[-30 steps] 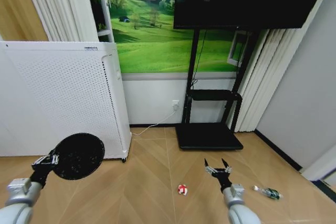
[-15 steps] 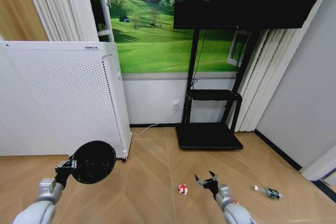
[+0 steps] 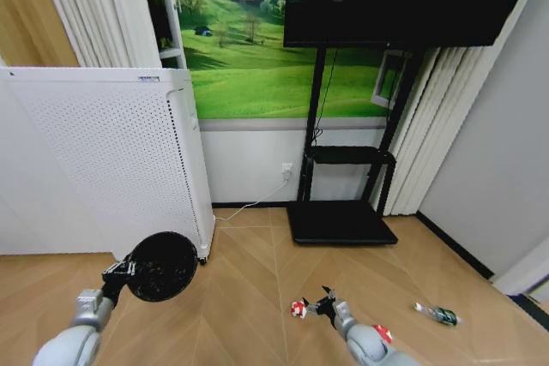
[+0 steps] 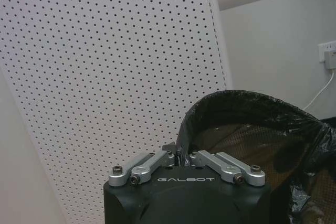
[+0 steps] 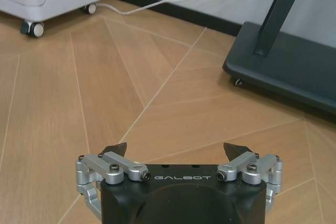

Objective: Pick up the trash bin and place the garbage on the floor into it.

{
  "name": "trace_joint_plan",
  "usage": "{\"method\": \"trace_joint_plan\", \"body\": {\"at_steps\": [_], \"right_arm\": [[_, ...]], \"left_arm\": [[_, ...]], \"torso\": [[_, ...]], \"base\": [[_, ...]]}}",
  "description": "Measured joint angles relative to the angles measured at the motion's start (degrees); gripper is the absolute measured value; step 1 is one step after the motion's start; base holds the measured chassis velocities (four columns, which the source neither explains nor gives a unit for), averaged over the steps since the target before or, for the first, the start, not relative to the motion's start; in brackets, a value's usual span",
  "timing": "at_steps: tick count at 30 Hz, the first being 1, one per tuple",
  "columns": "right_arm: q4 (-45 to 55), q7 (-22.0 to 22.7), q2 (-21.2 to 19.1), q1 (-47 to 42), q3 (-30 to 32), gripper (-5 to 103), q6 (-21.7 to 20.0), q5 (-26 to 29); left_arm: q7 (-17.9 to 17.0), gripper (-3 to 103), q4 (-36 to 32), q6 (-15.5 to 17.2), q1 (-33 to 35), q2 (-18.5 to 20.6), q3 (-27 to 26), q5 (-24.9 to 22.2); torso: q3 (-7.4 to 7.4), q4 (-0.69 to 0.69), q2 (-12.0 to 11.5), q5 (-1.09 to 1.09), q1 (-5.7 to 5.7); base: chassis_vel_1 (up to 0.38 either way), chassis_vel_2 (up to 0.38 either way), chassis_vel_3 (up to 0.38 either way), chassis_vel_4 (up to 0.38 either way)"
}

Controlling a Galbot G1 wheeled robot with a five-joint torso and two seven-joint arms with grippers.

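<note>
The trash bin (image 3: pixel 161 266), a black round mesh basket lined with a black bag, hangs tilted above the floor at lower left. My left gripper (image 3: pixel 121 273) is shut on its rim; the left wrist view shows the fingers (image 4: pixel 157 159) pinching the bin's (image 4: pixel 252 129) edge. My right gripper (image 3: pixel 324 304) is open and low over the floor, just right of the red-and-white scrap (image 3: pixel 298 308). In the right wrist view its open fingertips (image 5: pixel 116 149) have only bare floor between them. A red wrapper (image 3: pixel 383 333) peeks out beside the right arm. The small bottle (image 3: pixel 442 315) lies farther right.
A tall white perforated appliance (image 3: pixel 111 160) on castors (image 5: pixel 35 29) stands at left. A black TV stand base (image 3: pixel 339 222) sits by the back wall, with a white cable (image 3: pixel 253 206) running to a wall socket. Open wooden floor lies between the arms.
The left arm has carried the bin rightward, toward the middle. The right gripper has moved left and lower, and now sits beside the red-and-white scrap.
</note>
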Motion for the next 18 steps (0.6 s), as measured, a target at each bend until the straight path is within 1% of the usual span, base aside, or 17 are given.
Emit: {"method": "trace_joint_plan", "body": {"at_steps": [2,5,12,14,18], "right_arm": [[-1.09,0.01,0.21,0.60,-0.91,100,0.11,-0.04],[-4.62,-0.01,0.82,2.35,-3.91,100,0.32,-0.21],[-9.15,-0.20,2.10,4.81,-7.68,100,0.73,-0.57],[-13.28,-0.42,3.97,6.66,-9.73,100,1.38,-1.14],[-16.74,-0.82,6.16,8.27,-10.99,100,1.89,-1.76]], "left_arm": [[0.02,6,-0.19,0.00,0.03,-0.17,0.22,0.19],[0.04,6,-0.35,-0.05,0.00,-0.59,0.86,0.84],[0.05,6,-0.36,-0.09,-0.13,-1.05,1.39,1.36],[0.09,6,0.27,-0.15,-0.27,-1.42,1.67,1.84],[0.14,6,2.02,-0.44,-0.65,-1.73,2.23,2.68]], "torso": [[0.00,0.01,0.00,0.00,0.00],[0.00,0.00,0.00,0.00,0.00],[0.00,0.01,0.00,-0.01,0.00],[0.00,0.00,0.00,0.00,0.00],[0.00,0.01,0.00,-0.01,0.00]], "base": [[0.000,0.000,0.000,0.000],[0.000,0.000,0.000,0.000],[0.000,0.000,0.000,0.000],[0.000,0.000,0.000,0.000],[0.000,0.000,0.000,0.000]]}}
